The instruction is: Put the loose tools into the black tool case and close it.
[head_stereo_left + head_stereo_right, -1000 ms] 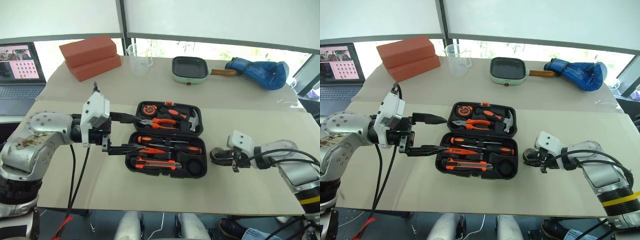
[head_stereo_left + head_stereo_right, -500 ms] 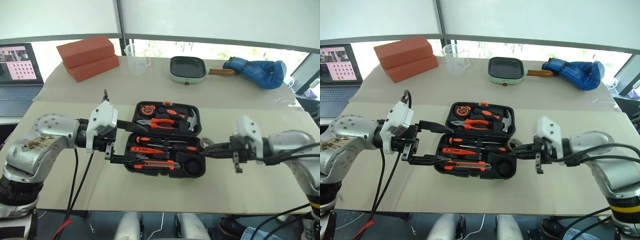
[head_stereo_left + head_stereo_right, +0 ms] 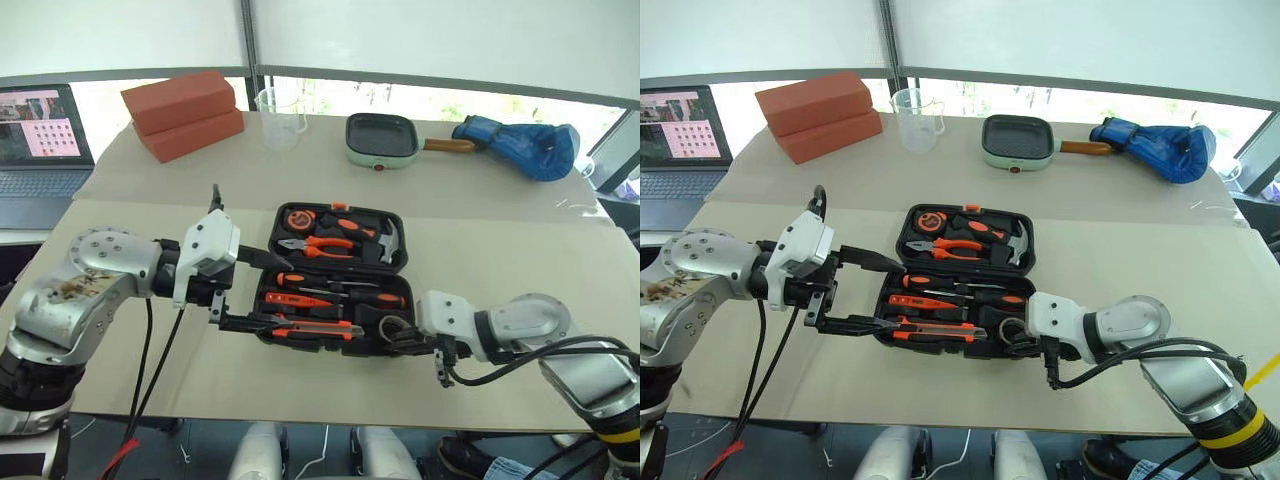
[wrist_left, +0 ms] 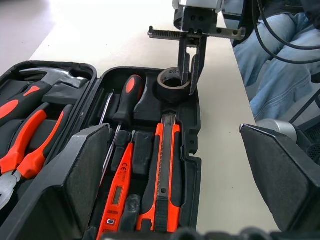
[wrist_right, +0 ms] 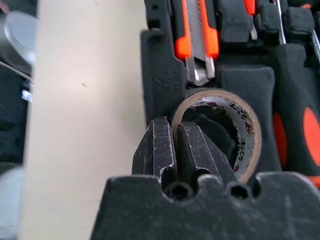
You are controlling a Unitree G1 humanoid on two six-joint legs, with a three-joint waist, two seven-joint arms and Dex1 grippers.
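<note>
- Over the near right corner of the open black plastic tool case [image 3: 300, 215], I see my right gripper [image 5: 176, 150] pinching the wall of the small dark tape roll [image 4: 173, 85], one finger inside the ring and one outside; the roll sits at the round recess just past the tip of the orange-and-black utility knife [image 3: 315, 327]
- Beside the knife lie two screwdrivers with orange-and-black handles [image 3: 340, 292], all seated in the lower half; the case lies flat with its lid folded back on the beige table [image 3: 480, 250]
- My right arm reaches in from the right, forearm low over the table, gripper pointing left and downward
- My left gripper [image 3: 255, 292] hovers at the case's left edge, its fingers spread wide and grasping nothing; one finger lies over the hinge line, the other along the near edge; that arm is bent in from the left, gripper pointing right and slightly down
</note>
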